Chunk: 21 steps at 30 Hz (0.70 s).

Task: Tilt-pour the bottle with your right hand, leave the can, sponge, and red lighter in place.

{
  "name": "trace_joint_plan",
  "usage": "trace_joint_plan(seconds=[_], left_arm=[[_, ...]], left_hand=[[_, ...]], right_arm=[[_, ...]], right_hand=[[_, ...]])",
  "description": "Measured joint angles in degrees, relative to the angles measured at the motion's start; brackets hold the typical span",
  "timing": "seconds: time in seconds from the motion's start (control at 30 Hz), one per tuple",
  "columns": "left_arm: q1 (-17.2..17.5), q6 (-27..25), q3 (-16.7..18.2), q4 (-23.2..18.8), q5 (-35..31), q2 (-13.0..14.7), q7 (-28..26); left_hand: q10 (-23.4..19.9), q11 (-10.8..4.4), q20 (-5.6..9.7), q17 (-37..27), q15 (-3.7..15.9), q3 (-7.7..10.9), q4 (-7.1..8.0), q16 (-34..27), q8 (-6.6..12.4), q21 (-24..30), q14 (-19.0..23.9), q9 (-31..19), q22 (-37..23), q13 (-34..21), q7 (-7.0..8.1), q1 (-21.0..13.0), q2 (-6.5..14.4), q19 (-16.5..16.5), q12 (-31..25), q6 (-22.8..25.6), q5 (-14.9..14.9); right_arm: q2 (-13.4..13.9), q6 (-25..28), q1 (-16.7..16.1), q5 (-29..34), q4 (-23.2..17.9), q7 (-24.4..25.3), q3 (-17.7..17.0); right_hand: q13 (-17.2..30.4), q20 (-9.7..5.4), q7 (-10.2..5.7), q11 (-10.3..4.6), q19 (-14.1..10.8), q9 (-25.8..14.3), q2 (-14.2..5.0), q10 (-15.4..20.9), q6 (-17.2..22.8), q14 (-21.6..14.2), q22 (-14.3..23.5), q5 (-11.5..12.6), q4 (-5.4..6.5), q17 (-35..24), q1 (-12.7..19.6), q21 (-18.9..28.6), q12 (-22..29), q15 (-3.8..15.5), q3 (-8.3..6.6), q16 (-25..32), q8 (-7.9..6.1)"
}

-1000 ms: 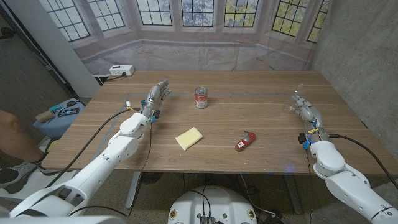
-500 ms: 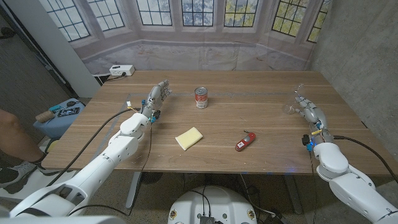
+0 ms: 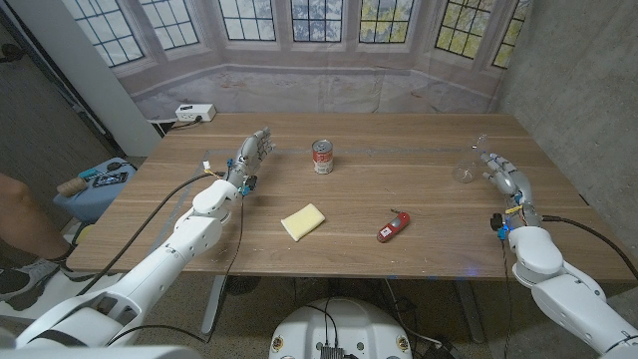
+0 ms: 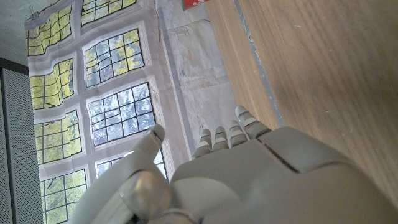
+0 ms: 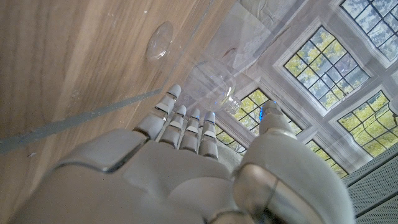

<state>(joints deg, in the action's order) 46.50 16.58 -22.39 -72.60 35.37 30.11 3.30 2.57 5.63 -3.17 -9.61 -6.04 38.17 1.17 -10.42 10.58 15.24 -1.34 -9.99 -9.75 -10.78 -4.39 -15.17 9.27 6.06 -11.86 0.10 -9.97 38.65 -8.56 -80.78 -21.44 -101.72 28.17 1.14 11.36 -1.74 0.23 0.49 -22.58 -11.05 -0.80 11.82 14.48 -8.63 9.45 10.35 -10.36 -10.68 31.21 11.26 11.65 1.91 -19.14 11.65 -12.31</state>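
The clear bottle [image 3: 479, 149] is standing just beyond the right hand [image 3: 505, 176], whose fingers are spread and holding nothing; contents cannot be told. The bottle's clear base [image 3: 463, 175] is sitting beside that hand, and the right wrist view is showing the bottle's transparent neck [image 5: 221, 93] near the fingertips [image 5: 176, 92]. The left hand [image 3: 251, 156] is waiting open, with the can [image 3: 322, 157] off to its side.

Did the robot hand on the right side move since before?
Yes. The right robot hand has slid toward the table's right edge, farther from the red lighter, which stayed put.
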Motion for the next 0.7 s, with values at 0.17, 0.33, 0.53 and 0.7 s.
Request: trace_joint_plan(seconds=[0.17, 0.33, 0.53, 0.7], left_arm=[[0.0, -0.1, 0.0, 0.0, 0.0, 0.0, -0.2], [0.0, -0.2, 0.3, 0.0, 0.1, 0.0, -0.3], [0.2, -0.4, 0.4, -0.1, 0.3, 0.1, -0.6], [0.3, -0.6, 0.5, -0.5, 0.3, 0.2, -0.9]], left_hand=[[0.0, 0.0, 0.0, 0.0, 0.0, -0.18, -0.18, 0.0, 0.0, -0.2, 0.0, 0.0, 0.0, 0.0, 0.0, 0.0, 0.0, 0.0, 0.0, 0.0, 0.0], [0.0, 0.0, 0.0, 0.0, 0.0, -0.24, -0.23, 0.0, 0.0, -0.2, 0.0, 0.0, 0.0, 0.0, 0.0, -0.2, 0.2, 0.0, 0.0, 0.0, 0.0], [0.0, 0.0, 0.14, 0.0, 0.0, -0.42, -0.41, 0.0, 0.0, -0.4, 0.0, 0.0, 0.0, 0.0, 0.0, -0.2, 0.2, 0.1, 0.0, 0.0, 0.0], [0.0, 0.0, 0.2, 0.0, 0.0, -0.48, -0.47, 0.0, 0.0, -0.4, 0.0, 0.0, 0.0, 0.0, 0.0, -0.2, 0.2, 0.2, 0.0, 0.0, 0.0]], right_arm=[[-0.1, 0.0, 0.7, 0.3, 1.0, 0.2, -0.1], [-0.2, -0.9, 1.4, 1.9, 2.3, 0.7, -0.1], [-0.7, -2.3, 2.5, 2.7, 4.3, 0.9, 0.2], [-1.1, -3.9, 3.8, 3.3, 6.6, 0.9, 0.9]], right_hand=[[0.0, 0.0, 0.36, 0.11, 0.0, 0.0, 1.42, -0.7, -0.8, 0.0, 0.0, 0.3, -0.01, 0.0, 1.4, -0.3, -0.2, 0.0, 0.01, -0.2, 0.27], [0.0, 0.31, 0.86, 1.47, 0.4, 0.0, 3.06, -2.0, -1.9, 0.9, 0.0, 1.1, -0.07, 0.0, 3.0, -0.5, -0.4, -0.85, 0.43, -0.4, 0.67], [0.5, 0.81, 3.8, 4.02, 1.3, -0.3, 4.86, -3.6, -4.1, 2.1, 0.0, 1.8, 0.25, -0.1, 4.1, -0.7, -0.7, -2.48, 0.74, -0.7, 1.12], [0.8, 0.51, 5.3, 5.09, 1.6, -0.6, 5.84, -5.1, -6.5, 2.9, 0.0, 2.2, 0.42, -0.1, 5.1, -0.7, -0.7, -3.27, 0.9, -0.7, 1.51]])
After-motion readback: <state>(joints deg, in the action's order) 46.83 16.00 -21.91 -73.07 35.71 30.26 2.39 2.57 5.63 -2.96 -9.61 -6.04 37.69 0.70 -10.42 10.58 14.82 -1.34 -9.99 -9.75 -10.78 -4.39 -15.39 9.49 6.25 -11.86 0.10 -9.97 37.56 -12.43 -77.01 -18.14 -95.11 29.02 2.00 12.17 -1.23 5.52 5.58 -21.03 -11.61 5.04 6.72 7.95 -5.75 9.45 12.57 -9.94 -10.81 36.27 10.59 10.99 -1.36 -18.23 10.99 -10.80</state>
